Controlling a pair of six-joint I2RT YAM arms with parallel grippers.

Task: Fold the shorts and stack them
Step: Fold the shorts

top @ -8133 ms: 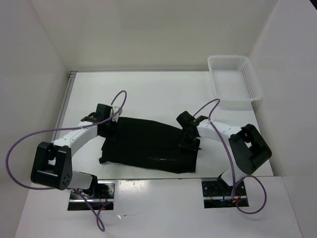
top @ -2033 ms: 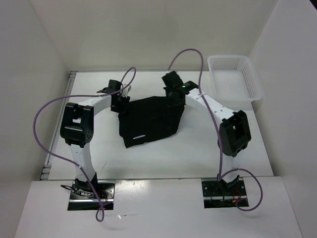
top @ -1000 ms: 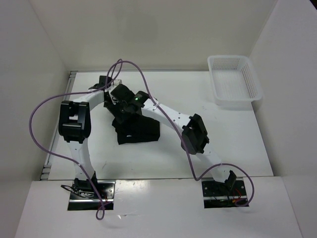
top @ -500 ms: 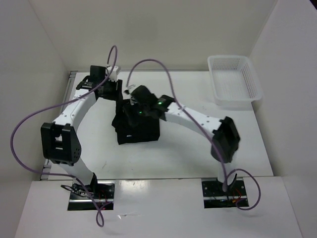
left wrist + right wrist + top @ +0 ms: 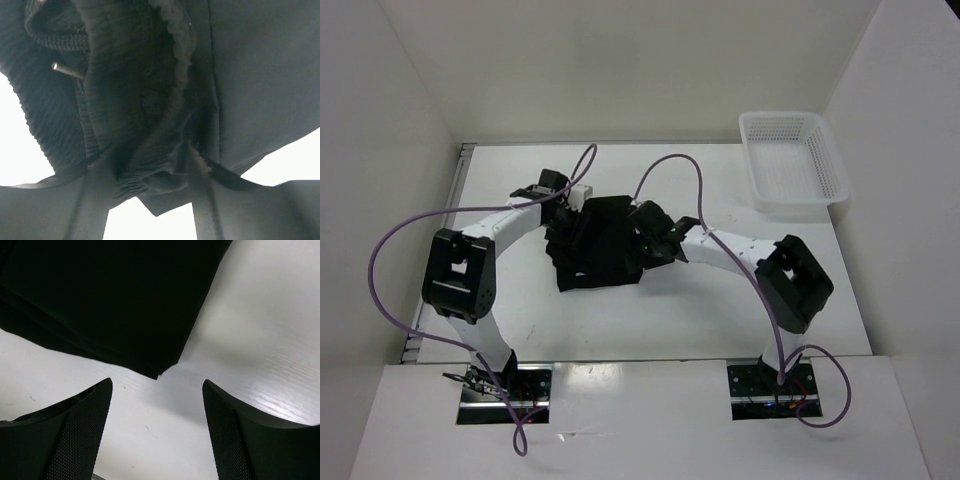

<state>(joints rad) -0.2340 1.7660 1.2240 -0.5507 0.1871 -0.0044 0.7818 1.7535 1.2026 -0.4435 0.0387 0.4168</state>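
**A:** Where are the shorts to be found?

**B:** On the white table (image 5: 740,300), left of the middle. The shorts (image 5: 600,258) are laid there as a compact bundle of several layers. A white basket (image 5: 796,206) is set well apart, at the far right corner.

**A:** Which step is judged to be in hand?

**B:** The folding is judged close to done, though the bundle is not yet squared. Nothing has been stacked.

**A:** How are the jaws held?

**B:** The left gripper (image 5: 147,160) is half open around the gathered waistband (image 5: 170,75) at the bundle's far left edge. The right gripper (image 5: 157,385) is spread wide just beside the right edge with nothing between its jaws. A folded corner (image 5: 156,374) is seen ahead of it, over bare table.

**A:** What is called for next?

**B:** The waistband should be gripped gently, so that the layers are not dragged open. The top may then be pressed flat. The metal drawstring tip (image 5: 67,71) is left poking out and may need tucking in.
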